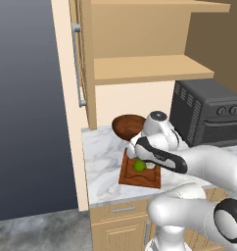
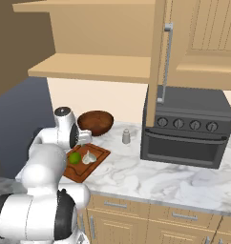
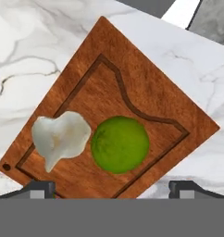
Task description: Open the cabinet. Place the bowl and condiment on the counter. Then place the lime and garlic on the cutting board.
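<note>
Lime (image 3: 120, 144), one, and garlic (image 3: 59, 137), one, side by side on the one cutting board (image 3: 151, 97), close together, possibly touching. Lime inside the board's groove, garlic across the groove's line, both straight ahead of the claw (image 3: 112, 187) in the hand view, between the lines of its two finger tips and apart from them. Claw wide, holding nothing, tips spread to either side of the pair, hanging above the board.

Seen from the right base view: lime (image 2: 75, 157) and garlic (image 2: 89, 157) on the board (image 2: 91, 167), just beside the white hand. Seen from the left base view: lime (image 1: 139, 166) under the hand, garlic mostly hidden behind the wrist, board (image 1: 140, 176) partly covered by the arm.

One bowl (image 2: 95, 122) on the counter (image 2: 151, 178), just beyond the board from the claw, upright, dark reddish-brown; in the left base view the bowl (image 1: 129, 126) partly behind the hand. One condiment (image 2: 126, 136) upright on the counter, past the bowl's side toward the oven, well apart from the claw.

One cabinet (image 1: 150, 68) above, open, two bare shelves showing, door (image 2: 162, 52) swung out with its grey bar handle (image 2: 165, 62). One dark oven (image 2: 186, 126) on the counter beyond the condiment. Low drawers (image 2: 151, 214) under the slab, below the claw's level
</note>
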{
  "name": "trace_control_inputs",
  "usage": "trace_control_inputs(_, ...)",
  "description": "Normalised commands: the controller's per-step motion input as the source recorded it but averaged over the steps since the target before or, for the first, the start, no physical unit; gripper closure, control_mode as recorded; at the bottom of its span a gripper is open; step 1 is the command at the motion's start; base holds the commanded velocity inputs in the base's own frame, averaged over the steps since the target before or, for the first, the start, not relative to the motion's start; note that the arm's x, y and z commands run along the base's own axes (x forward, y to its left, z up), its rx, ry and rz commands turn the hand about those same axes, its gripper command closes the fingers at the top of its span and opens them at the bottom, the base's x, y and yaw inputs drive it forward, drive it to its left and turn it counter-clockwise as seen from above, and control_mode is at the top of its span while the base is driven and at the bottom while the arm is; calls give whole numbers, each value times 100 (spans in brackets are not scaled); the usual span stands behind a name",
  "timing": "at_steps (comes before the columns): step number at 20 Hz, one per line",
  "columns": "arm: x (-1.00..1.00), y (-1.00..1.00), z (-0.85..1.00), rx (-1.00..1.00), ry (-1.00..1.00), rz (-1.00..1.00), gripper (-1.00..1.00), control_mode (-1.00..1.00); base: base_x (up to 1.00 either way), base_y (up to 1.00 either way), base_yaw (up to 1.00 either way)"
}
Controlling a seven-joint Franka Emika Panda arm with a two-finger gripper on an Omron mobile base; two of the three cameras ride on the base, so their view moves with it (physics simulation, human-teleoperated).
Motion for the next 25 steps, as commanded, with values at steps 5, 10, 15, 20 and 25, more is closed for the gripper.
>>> trace_control_inputs(5, -35, 0, 75, 0, 0, 0, -100, -100, 0, 0, 0)
trace_control_inputs(10, -75, 0, 88, 0, -4, 0, -100, -100, 0, 0, 0)
trace_control_inputs(15, -64, -6, 92, 0, -15, 0, -100, -100, 0, 0, 0)
trace_control_inputs(20, -58, -16, 79, 0, -22, 0, -100, -100, 0, 0, 0)
trace_control_inputs(25, -28, -17, 54, -1, -25, 0, -100, -100, 0, 0, 0)
